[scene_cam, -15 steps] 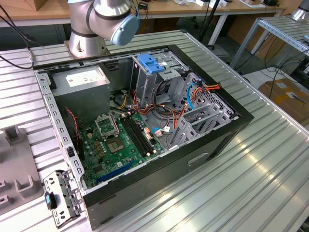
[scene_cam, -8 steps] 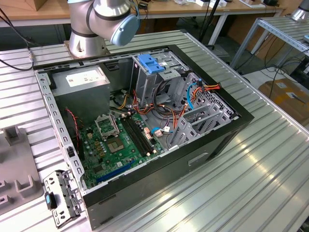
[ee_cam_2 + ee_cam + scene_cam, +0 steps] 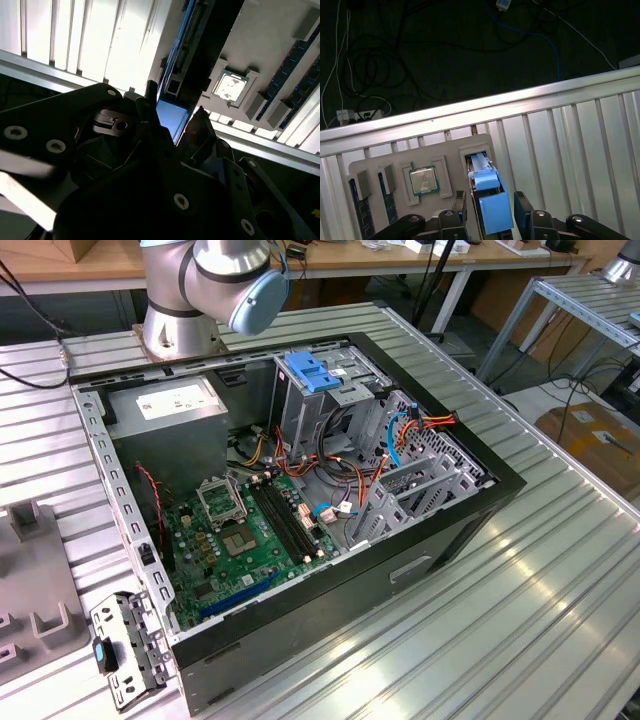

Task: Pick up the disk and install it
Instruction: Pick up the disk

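Observation:
The disk (image 3: 487, 180) stands on edge in a slot of a pale grey holder tray (image 3: 450, 150), with its blue plastic rail facing the camera in the first wrist view. My gripper (image 3: 490, 200) is above it, one dark finger (image 3: 461, 207) to each side, part open and not holding the disk. In the second wrist view the disk's blue face (image 3: 170, 120) shows between the same fingers (image 3: 150, 105) of the gripper (image 3: 172, 112). The open computer case (image 3: 450, 510) lies on the ribbed metal table, its drive cage (image 3: 330, 400) topped by a flat blue clip (image 3: 307, 373).
The tray also holds a processor chip (image 3: 424, 180) and memory sticks (image 3: 360, 210), close to the table edge (image 3: 470, 112) with cables on the dark floor beyond. Inside the case are a grey box with a white sticker (image 3: 170, 405), the green mainboard (image 3: 240, 540) and loose wires (image 3: 330, 475).

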Robot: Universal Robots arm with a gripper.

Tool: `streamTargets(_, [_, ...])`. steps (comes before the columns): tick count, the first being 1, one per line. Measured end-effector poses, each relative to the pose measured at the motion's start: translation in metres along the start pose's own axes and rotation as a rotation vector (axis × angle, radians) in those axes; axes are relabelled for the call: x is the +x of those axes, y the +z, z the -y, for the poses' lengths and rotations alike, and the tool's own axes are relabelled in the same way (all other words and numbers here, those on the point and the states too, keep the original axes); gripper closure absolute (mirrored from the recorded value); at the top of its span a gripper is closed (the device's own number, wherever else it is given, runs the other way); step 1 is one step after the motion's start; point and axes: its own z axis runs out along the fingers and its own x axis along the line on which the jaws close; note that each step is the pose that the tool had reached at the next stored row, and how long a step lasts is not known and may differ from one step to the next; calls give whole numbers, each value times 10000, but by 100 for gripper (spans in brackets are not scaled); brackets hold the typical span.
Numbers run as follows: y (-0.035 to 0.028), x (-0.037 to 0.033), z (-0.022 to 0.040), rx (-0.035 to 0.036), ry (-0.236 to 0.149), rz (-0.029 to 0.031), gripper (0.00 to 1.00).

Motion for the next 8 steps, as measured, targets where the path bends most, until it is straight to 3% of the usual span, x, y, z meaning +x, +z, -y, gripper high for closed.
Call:
streamTargets(1, [130, -22, -9, -27, 0, 116, 49])
streamTargets(2, [195, -10, -38, -53, -413, 131, 49])
streamTargets(3, [196, -11, -38, -68, -695, 130, 49])
streamTargets(8, [196, -18, -37, -62, -898, 56, 49])
